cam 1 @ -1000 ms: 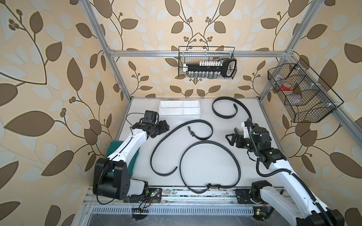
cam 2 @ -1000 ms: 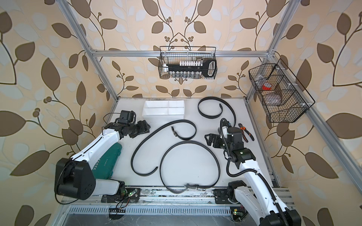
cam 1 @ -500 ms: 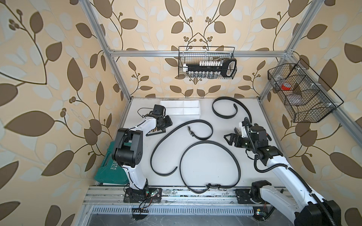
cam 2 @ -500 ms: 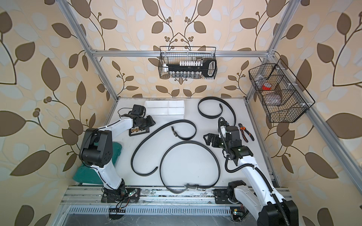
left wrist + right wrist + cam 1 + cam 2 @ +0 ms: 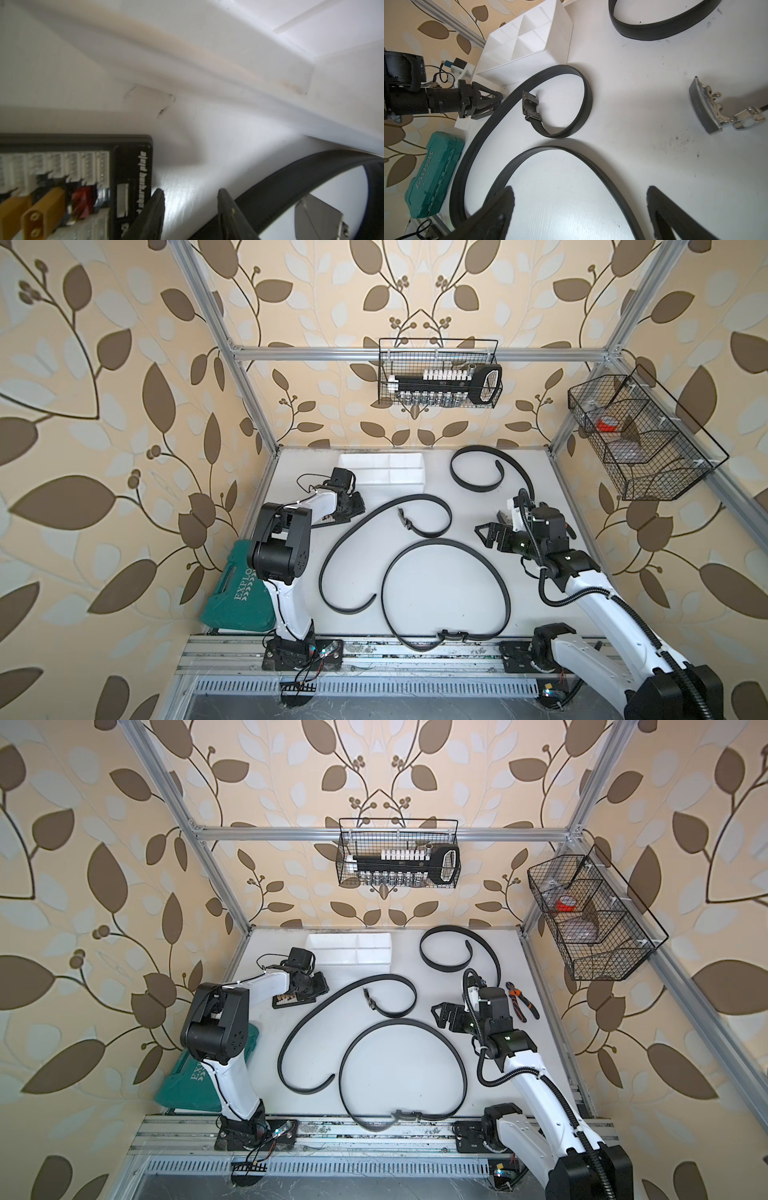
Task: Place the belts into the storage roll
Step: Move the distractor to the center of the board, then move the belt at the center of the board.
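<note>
Left wrist view first: the left end effector sits low over the desk, jaws part-way apart with mostly bare white surface between them, so nothing is gripped. Behind and outside one finger sweeps the middle belt, standing on edge; whether they touch, I can't tell. On the fingers' other side lies a black connector board. Straight ahead of the tips rises the low wall of the storage roll.

Over to the right wrist view. The middle belt runs as one long diagonal past the left end effector's tips, then curls round beside the storage roll, its dark buckle turned back into the curl. The right end effector hovers with jaws spread wide, holding nothing. Right below it is the far arc of the near belt. In a top view that belt closes into a big teardrop loop, long axis running back toward the arm bases, with its clasp at the front rail.

Beyond the right end effector the far belt curls into an open C, and its silver buckle lies just beside that end effector. In both top views the storage roll's long side runs crosswise along the back wall, just beyond the left end effector and well apart from the right one. All three belts are out on the desk.
</note>
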Robot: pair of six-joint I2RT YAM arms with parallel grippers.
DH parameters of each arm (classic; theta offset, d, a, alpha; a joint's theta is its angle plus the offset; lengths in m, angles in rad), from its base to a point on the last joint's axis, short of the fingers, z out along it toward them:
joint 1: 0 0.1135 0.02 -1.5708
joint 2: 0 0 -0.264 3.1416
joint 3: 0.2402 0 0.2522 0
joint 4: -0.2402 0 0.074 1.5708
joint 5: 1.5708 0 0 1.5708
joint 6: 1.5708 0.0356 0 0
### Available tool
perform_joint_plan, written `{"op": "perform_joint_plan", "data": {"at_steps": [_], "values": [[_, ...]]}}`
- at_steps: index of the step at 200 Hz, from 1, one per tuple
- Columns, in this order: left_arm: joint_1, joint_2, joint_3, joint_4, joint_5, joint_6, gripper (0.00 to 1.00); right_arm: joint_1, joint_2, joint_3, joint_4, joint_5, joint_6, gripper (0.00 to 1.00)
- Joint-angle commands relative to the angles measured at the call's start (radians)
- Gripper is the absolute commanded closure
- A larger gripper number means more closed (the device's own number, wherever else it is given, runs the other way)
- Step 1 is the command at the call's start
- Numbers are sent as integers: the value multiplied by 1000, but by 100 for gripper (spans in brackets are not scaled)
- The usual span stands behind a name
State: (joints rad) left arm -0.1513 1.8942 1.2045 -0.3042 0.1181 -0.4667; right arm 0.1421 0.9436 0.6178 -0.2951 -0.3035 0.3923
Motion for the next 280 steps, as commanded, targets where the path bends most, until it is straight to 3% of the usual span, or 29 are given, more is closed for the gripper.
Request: {"op": "perform_joint_plan", "data": {"at_steps": [1, 40, 92, 131, 155, 175, 199, 201, 204, 249, 280], "values": [[15, 11, 38, -66, -111, 47, 57, 4, -12, 8, 6, 3, -14, 0], [102, 32, 49, -89, -135, 30, 58, 4, -12, 12, 6, 3, -12, 1], [211, 80, 176, -158, -123, 35, 56, 4, -24, 2, 6, 9, -11, 1], [222, 78, 285, -225, -65, 27, 54, 4, -34, 4, -9, 16, -10, 0], [219, -61, 199, -213, 5, -27, 46, 5, -50, 2, -24, 33, -7, 0], [207, -253, 50, -172, 59, -69, 20, 4, -56, 6, -46, 61, 11, 0], [138, -476, -93, -165, 111, -75, 10, 4, -50, 15, -79, 111, 48, 1], [128, -496, -101, -169, 113, -75, 3, 4, -49, 16, -84, 116, 53, 0], [113, -518, -112, -177, 114, -75, 1, 5, -49, 18, -92, 125, 59, 0], [-127, -811, -239, -290, 127, -58, 1, 2, -3, 61, -178, 94, 69, 1], [-331, -852, -298, -378, 106, -114, 1, 4, 75, 97, -267, 68, 67, 1]]}}
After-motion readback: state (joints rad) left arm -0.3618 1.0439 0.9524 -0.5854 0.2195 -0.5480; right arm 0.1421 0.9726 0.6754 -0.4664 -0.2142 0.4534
